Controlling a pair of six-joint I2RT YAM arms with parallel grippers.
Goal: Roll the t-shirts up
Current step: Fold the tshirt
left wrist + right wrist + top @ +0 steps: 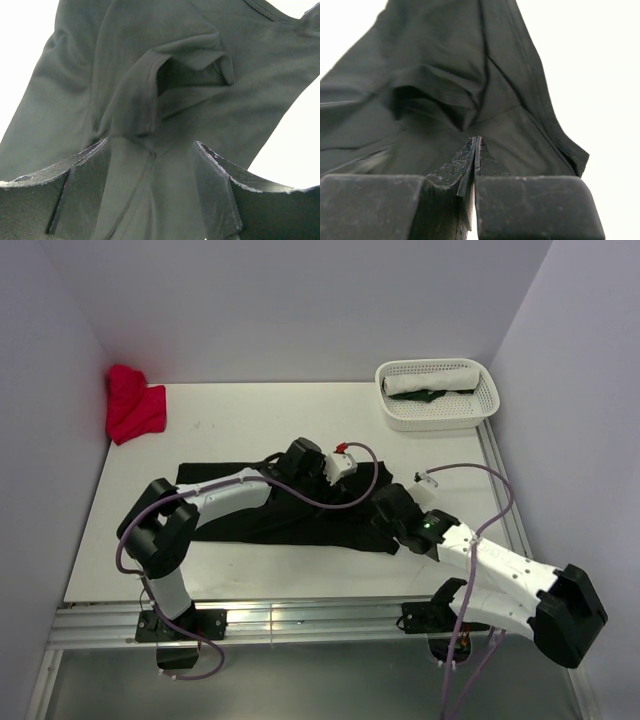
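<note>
Two grippers attend the black shirt [300,525]. Left gripper [151,142] hangs spread wide over a folded sleeve [150,95], gripping no cloth, probably lined up to take that fold. Right gripper [476,141] is clamped tight at the shirt's right end; no cloth is caught between its tips. Black shirt lies spread on the table [250,420], unrolled, likely so its sleeves can be tucked first. Behind it to the right, a basket [437,422] holds a white roll [430,380]. A red shirt [135,405] sits bunched behind it to the left.
</note>
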